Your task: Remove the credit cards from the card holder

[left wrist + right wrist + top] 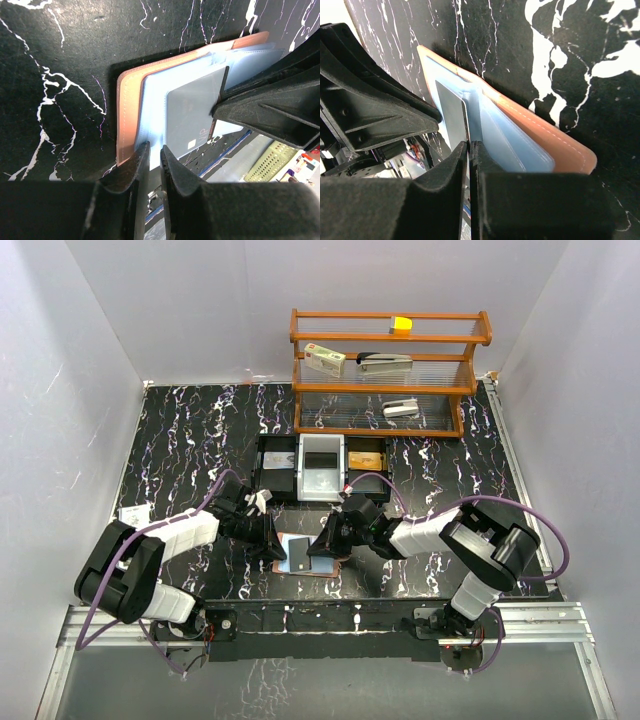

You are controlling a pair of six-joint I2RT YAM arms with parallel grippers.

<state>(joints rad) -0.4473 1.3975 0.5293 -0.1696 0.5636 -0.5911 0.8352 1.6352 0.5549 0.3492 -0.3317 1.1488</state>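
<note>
White walls box in a black marble-patterned counter (200, 440). A wooden rack (390, 370) stands at the back, with a black tray (277, 468) and a white tray (322, 470) in front of it.

Top view: the card holder (287, 545) lies open and flat near the arm bases. The left tool (265, 530) and right tool (330, 538) meet it from opposite sides. Likely split of work: one side braces, the other extracts.

Left wrist view: the salmon cover is down on the counter and the pale blue pocket side faces up. A grey credit card (192, 115) lies over the pockets, its far edge gripped by the right tool coming in from the right. The left tool's jaws stand nearly together, with a thin slot between, at the holder's near edge. Cannot tell whether that edge is in the slot or only pressed on. The placement reads as an anchor, so the holder does not slide with the card.

Right wrist view: the right tool is pressed together, pinching the card's edge. The card runs back toward the blue pockets by the fold. Gripping the exposed end makes sense, as it is the only free part.

Judgement: extraction is under way. How much of the card sits in a pocket I cannot tell, and no other cards show.
</note>
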